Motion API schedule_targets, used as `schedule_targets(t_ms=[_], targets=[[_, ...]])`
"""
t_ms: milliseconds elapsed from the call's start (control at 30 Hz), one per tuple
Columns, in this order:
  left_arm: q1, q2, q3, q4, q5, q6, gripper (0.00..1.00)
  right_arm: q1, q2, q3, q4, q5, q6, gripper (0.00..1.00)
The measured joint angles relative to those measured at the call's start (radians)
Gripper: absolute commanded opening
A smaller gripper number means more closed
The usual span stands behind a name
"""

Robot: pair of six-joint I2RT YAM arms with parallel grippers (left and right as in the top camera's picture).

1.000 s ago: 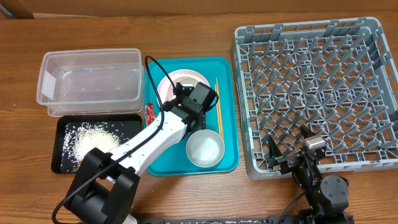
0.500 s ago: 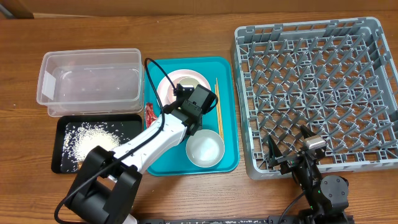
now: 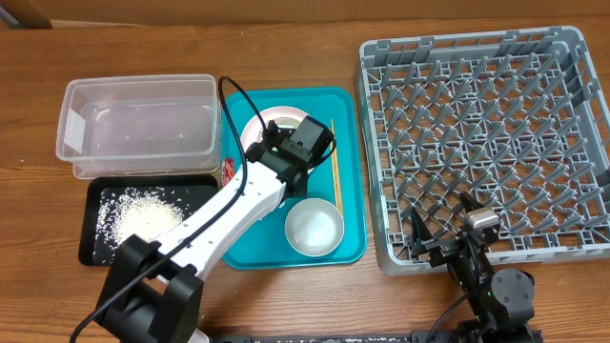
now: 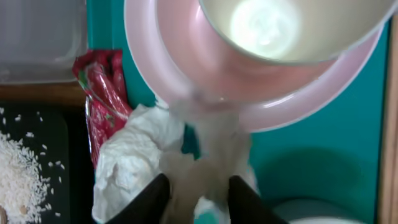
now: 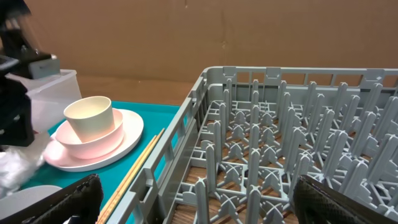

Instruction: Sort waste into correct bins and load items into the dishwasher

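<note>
— Looking at the wrist view, where is the crumpled napkin (image 4: 130, 168)?
— Lower middle of the frame, on the teal tray (image 4: 323, 143), just below the pink plate (image 4: 186, 81). It is white, creased and bunched, its upper part smeared by blur. The left gripper (image 4: 199, 190) has both dark fingers pinched in on it, a fold of paper running up between them.
— And beside it?
— The red wrapper (image 4: 99, 93), shiny, touching the napkin's left edge. Below that is rice (image 4: 18, 180) on the black tray (image 4: 62, 137). The clear tub (image 4: 37, 31) fills the upper left corner.
— Does the overhead show that grip?
— No. From above, the left arm covers the napkin, and only a sliver of wrapper shows. But it gives the layout: tub at upper left, black tray beneath it, a white bowl (image 3: 314, 227) at the bottom of the teal tray, chopsticks (image 3: 334, 162) along its right side, the grey dish rack (image 3: 486, 133) filling the right half.
— The right gripper (image 5: 196, 186)?
— Jaws spread wide, holding nothing, at the rack's lower left corner. Its camera shows from the side a white cup (image 5: 88, 112) nested in a pink bowl (image 5: 87, 138) on the plate.
</note>
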Motion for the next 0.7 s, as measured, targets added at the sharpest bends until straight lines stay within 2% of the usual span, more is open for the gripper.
schedule_targets(t_ms=[233, 333, 467, 700], targets=[[0.0, -0.002, 0.004, -0.121, 0.051, -0.027, 0.5, 0.0, 0.0, 0.0, 0.0, 0.0, 0.0, 1.0], [0.0, -0.002, 0.004, -0.153, 0.059, -0.044, 0.59, 0.0, 0.0, 0.0, 0.0, 0.0, 0.0, 1.0], [0.0, -0.002, 0.001, -0.167, 0.063, -0.064, 0.68, 0.0, 0.0, 0.0, 0.0, 0.0, 0.0, 1.0], [0.027, -0.002, -0.04, -0.2, 0.069, -0.097, 0.78, 0.0, 0.0, 0.0, 0.0, 0.0, 0.0, 1.0]])
